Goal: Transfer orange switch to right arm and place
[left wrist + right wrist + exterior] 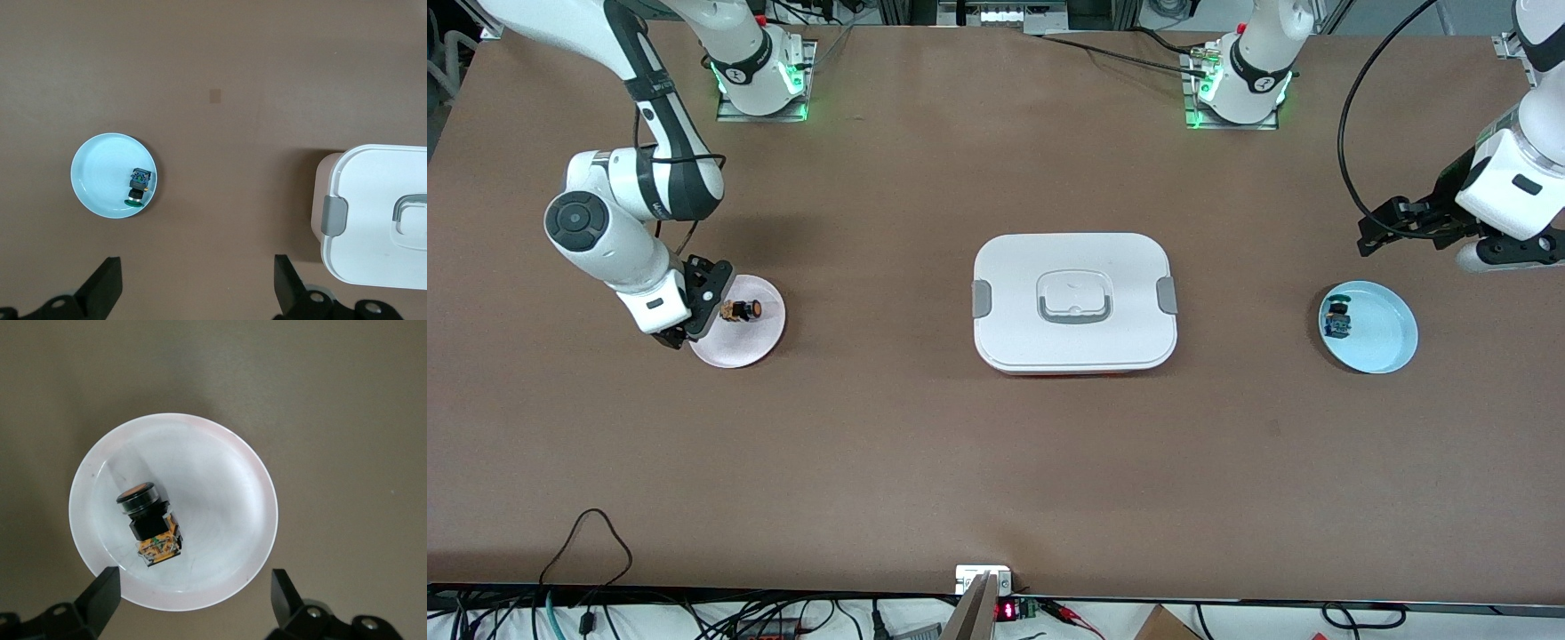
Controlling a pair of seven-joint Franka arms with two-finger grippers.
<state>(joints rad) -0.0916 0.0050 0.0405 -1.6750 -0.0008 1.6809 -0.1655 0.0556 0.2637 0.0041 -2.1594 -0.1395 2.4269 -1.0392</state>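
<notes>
The orange switch (148,523) lies on its side in the pink plate (769,338), toward the right arm's end of the table, free of any grip. Right gripper (193,597) hangs over that plate's edge, fingers (103,593) spread wide. Left gripper (197,287) waits, also wide, above bare table near the blue plate (1392,342), which holds a small green-capped part (1336,319), probably another switch. A white box (1074,302) sits mid-table.
</notes>
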